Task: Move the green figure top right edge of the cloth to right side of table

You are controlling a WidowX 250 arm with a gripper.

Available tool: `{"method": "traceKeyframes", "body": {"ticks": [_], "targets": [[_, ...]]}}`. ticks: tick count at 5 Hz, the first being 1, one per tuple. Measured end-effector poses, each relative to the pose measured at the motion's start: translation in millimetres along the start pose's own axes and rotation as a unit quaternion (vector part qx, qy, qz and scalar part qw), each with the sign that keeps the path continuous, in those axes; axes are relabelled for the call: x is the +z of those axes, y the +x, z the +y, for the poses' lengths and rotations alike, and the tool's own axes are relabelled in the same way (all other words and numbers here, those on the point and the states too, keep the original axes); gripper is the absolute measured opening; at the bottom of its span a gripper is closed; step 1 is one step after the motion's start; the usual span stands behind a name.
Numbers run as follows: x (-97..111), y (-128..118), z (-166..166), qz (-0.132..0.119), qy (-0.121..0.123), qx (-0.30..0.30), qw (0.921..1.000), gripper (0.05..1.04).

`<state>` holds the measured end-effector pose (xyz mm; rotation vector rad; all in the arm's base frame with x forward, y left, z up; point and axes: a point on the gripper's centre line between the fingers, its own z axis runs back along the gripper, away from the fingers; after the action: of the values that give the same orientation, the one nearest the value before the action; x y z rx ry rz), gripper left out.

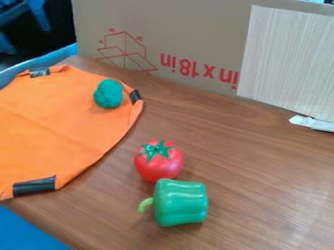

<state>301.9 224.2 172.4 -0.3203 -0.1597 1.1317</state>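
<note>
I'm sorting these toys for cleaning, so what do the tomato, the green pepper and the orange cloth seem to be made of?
Tomato: likely glossy plastic, with bright highlights on smooth skin. Green pepper: probably hard, shiny plastic too, judging by its sharp reflections. Orange cloth: matte woven fabric, it seems, lying thin with soft creases.

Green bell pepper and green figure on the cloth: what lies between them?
In the camera view: a red tomato beside the bell pepper, then wooden table and orange cloth up to the green figure.
</note>
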Motion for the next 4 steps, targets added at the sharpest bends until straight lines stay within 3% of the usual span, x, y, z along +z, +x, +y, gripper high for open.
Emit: {"method": "traceKeyframes", "body": {"ticks": [3, 4], "targets": [[-64.6, 12.5, -28.1, 0.019, 0.028, 0.073, 0.9968, 1.001], [-69.8, 14.2, -39.3, 0.005, 0.012, 0.113, 0.9935, 1.001]]}}
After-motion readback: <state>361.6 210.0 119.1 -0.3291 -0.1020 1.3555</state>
